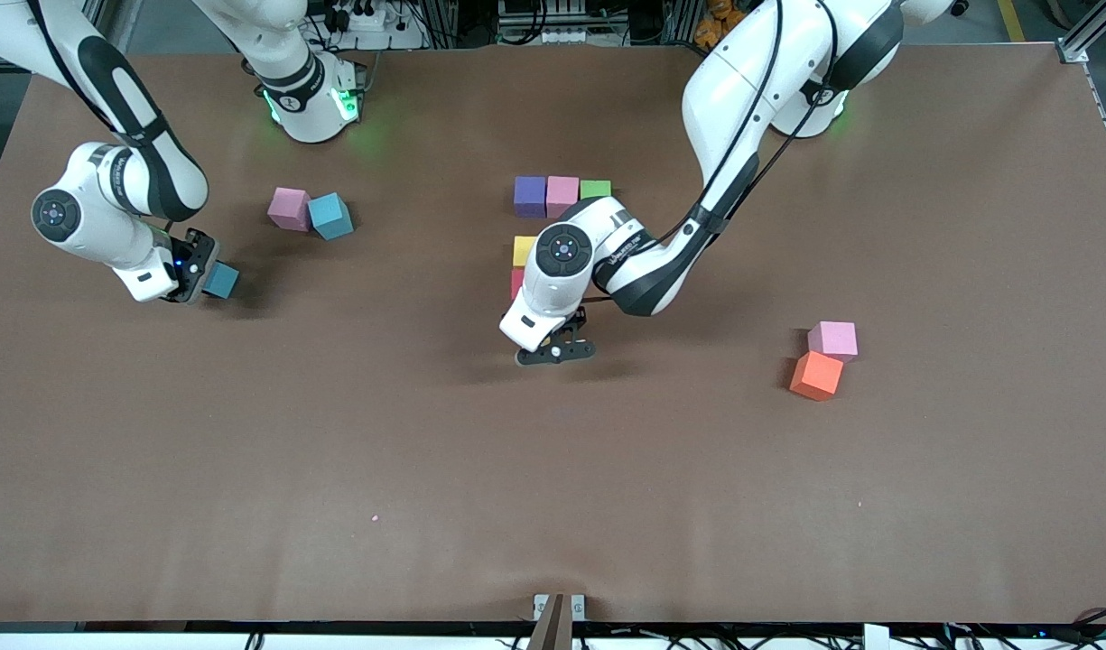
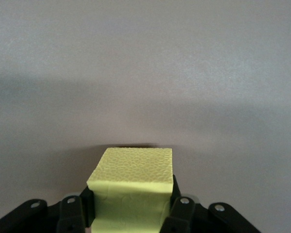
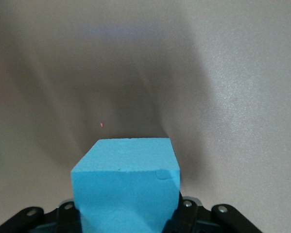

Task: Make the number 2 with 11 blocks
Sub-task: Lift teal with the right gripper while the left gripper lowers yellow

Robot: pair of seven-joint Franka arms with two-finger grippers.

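The number 2 is a partial figure. A purple block (image 1: 529, 196), a pink block (image 1: 562, 193) and a green block (image 1: 595, 189) form a row mid-table. A yellow block (image 1: 524, 250) and a red one (image 1: 516, 283) lie nearer the camera, mostly hidden under the left arm. My left gripper (image 1: 555, 350) (image 2: 130, 213) is shut on a yellow-green block (image 2: 133, 182), low over bare table beside the red one. My right gripper (image 1: 199, 273) (image 3: 128, 218) is shut on a light blue block (image 1: 220, 280) (image 3: 128, 187) at the right arm's end.
A loose pink block (image 1: 289, 208) and a blue block (image 1: 330, 216) touch each other near the right gripper. Another pink block (image 1: 832, 339) and an orange block (image 1: 816, 376) sit together toward the left arm's end. The brown table (image 1: 553, 506) stretches wide nearer the camera.
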